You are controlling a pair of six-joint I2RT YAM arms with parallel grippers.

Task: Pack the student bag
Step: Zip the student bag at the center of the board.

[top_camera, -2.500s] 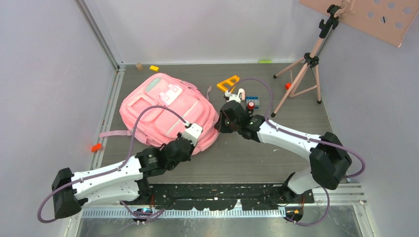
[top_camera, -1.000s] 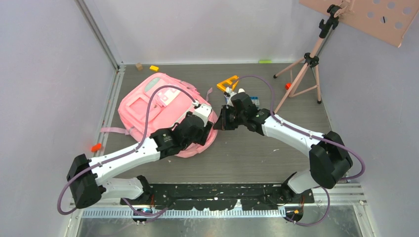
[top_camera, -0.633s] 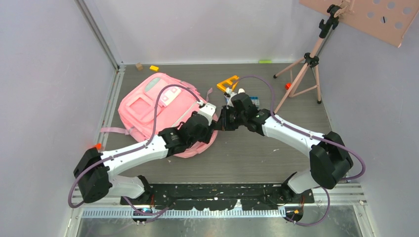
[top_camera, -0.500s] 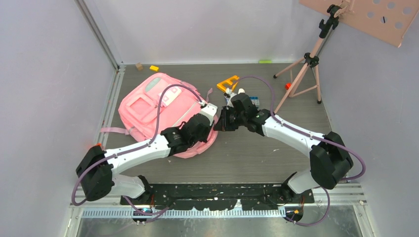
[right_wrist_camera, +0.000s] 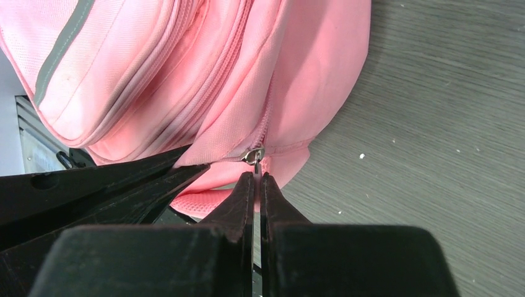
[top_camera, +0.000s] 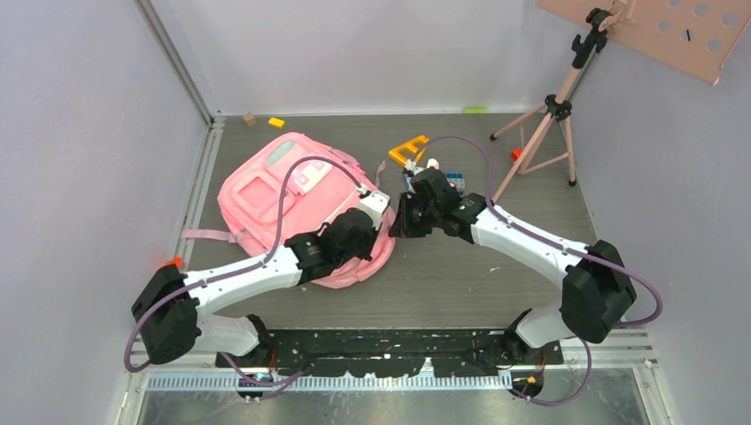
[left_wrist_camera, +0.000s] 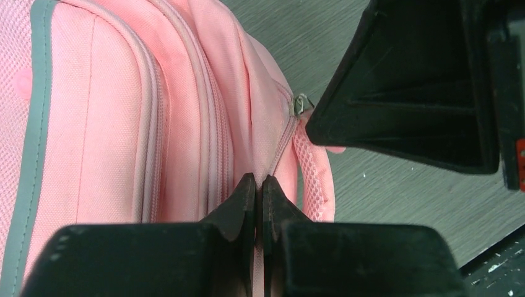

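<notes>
The student bag (top_camera: 266, 190) lay flat on the left half of the table (top_camera: 478, 274). At its near right corner the left claw (left_wrist_camera: 260, 185) was pinched together on a fold of fabric, and the right claw (right_wrist_camera: 257, 179) was clamped on the zipper pull (right_wrist_camera: 252, 154), the two crowding each other. An orange triangle (top_camera: 408, 149), a blue block (top_camera: 453, 180) and a tripod (top_camera: 540, 133) stood behind the right arm.

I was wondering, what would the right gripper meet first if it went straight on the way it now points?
The right gripper is shut with its tips at the zipper pull, apparently gripping it, so it would push straight into that and the pink student bag just behind.
</notes>
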